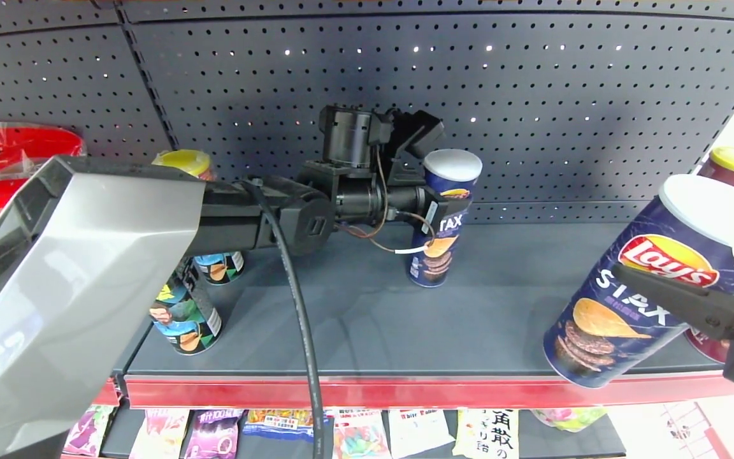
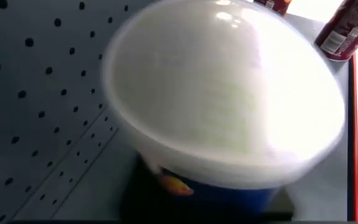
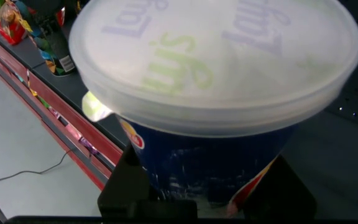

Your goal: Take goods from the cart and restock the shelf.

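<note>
Two dark blue chip cans with white lids are in hand. My left gripper (image 1: 436,220) is shut on one can (image 1: 434,255), which stands upright at the middle of the grey shelf board (image 1: 367,325), close to the pegboard back wall. Its lid (image 2: 222,93) looms in the left wrist view. My right gripper (image 1: 660,290) is shut on the second can (image 1: 628,319), held tilted over the shelf's front right edge with its lid toward the right. That can's lid (image 3: 216,56) and blue body (image 3: 216,168) show in the right wrist view.
Green cans with yellow lids (image 1: 185,322) stand at the shelf's left, with red bags (image 1: 16,146) beyond them. Dark red cans (image 1: 733,169) stand at the right end (image 2: 347,28). A red strip (image 1: 405,390) edges the shelf front. Snack packets (image 1: 354,433) hang below.
</note>
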Controlling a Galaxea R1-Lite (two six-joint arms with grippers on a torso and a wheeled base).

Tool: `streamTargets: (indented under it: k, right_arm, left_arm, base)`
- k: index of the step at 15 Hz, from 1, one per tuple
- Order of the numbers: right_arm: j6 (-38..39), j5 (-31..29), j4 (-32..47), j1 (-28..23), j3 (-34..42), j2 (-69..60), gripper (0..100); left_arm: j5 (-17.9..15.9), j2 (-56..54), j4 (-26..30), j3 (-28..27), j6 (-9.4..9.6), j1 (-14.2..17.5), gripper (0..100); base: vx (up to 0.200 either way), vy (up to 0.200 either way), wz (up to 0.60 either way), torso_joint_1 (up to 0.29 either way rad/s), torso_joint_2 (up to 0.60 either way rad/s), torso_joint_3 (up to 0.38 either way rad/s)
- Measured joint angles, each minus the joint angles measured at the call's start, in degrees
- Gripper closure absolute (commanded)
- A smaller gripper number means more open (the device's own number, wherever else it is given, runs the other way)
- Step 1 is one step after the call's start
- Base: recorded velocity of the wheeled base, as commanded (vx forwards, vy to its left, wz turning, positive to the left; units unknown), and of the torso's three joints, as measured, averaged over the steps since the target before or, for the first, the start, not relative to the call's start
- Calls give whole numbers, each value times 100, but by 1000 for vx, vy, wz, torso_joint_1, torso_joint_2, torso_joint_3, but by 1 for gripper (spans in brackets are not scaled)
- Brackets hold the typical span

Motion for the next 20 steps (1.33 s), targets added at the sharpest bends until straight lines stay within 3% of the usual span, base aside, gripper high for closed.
streamTargets:
  k: [3, 12, 15, 20]
  right_arm:
    - [0, 0, 0, 0, 0, 11, 100]
    - [0, 6, 2, 0, -11, 11, 100]
    - [0, 9, 2, 9, -11, 11, 100]
    - [0, 9, 2, 9, -6, 11, 100]
  left_arm:
    - [-57, -5, -11, 27, 0, 5, 100]
    - [-1200, -396, -4, 319, 20, -28, 100]
    - [-1371, -658, -101, 807, 27, -59, 100]
    - [-1512, -1279, -789, 2152, 20, -110, 100]
  base:
    - [0, 0, 0, 0, 0, 0]
    - [0, 0, 0, 0, 0, 0]
    - [0, 0, 0, 0, 0, 0]
    - [0, 0, 0, 0, 0, 0]
